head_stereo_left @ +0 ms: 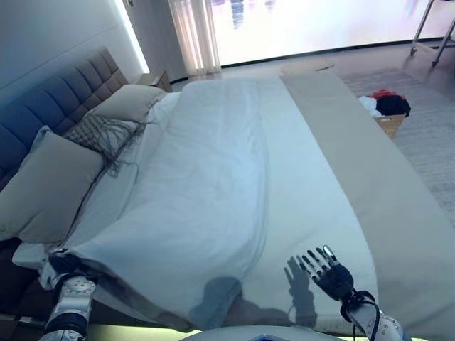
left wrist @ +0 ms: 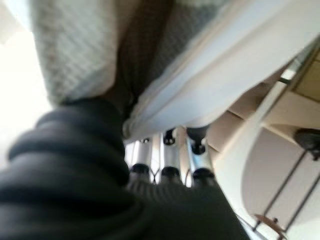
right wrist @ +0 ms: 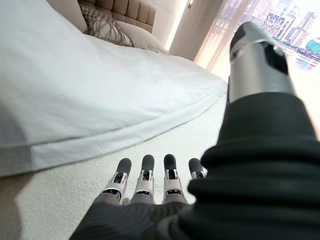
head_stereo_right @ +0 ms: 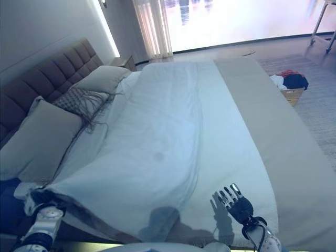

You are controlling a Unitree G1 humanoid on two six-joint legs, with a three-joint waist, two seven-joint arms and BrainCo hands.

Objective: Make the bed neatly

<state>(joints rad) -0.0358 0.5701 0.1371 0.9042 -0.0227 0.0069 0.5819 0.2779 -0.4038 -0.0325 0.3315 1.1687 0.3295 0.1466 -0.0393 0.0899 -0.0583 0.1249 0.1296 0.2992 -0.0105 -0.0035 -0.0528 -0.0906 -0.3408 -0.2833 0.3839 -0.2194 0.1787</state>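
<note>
I've got the duvet [head_stereo_left: 206,192] spread over the bed [head_stereo_left: 398,206], its near corner bunched in my left hand [head_stereo_left: 65,264], fingers curled round the hem; my right hand [head_stereo_left: 328,272] hovers flat and released just beside the duvet's edge

Basket [head_stereo_left: 389,122]: we are seeing it sitting on the rug [head_stereo_left: 426,135], holding clothes.
Curtain [head_stereo_left: 194,35]: we are seeing it hanging by the window [head_stereo_left: 313,25].
</note>
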